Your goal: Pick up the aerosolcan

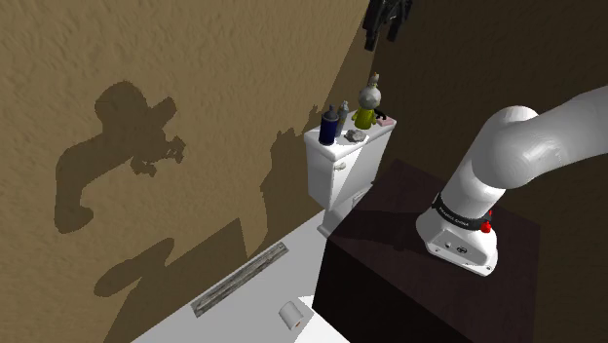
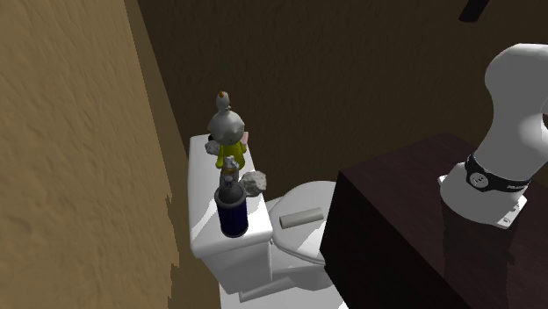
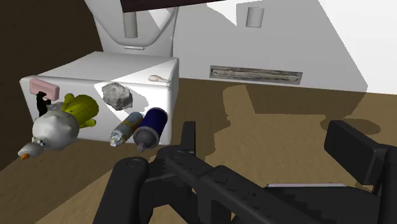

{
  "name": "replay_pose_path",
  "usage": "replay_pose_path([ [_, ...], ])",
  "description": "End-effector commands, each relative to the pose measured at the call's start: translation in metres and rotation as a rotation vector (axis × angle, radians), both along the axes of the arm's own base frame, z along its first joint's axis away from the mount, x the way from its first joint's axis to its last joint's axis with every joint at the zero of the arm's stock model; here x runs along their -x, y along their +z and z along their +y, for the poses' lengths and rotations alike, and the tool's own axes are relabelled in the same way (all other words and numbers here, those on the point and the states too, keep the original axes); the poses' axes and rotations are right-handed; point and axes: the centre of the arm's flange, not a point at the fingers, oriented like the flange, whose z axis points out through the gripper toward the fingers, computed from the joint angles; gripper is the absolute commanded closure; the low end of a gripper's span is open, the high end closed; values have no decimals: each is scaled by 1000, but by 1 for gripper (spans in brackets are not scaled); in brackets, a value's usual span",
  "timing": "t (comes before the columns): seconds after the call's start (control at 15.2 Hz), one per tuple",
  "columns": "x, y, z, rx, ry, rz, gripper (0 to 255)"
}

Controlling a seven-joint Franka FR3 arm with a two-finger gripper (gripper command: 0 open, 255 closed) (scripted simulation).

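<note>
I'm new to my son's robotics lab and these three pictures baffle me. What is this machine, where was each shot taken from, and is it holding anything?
It is a white robot arm mounted on a dark box, in a simulated bathroom. The shoulder view looks down from beside that box. The second exterior view comes from another outside camera, nearer the toilet. The wrist view comes from a camera on the hand itself, so the black gripper shows in front.

On the white toilet tank sit a dark blue aerosol can, a doll with a grey head and yellow body, a grey lump, a small grey bottle and a pink block. The can is the thing to pick up. The gripper's fingers stand apart, away from the can, and hold nothing.
</note>
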Motion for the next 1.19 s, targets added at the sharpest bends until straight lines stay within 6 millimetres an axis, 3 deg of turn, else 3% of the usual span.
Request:
replay_pose_path([
  [0.0,0,0,0,0,0,0,0],
  [1.12,-90,-136,-165,-127,-89,-72,0],
])
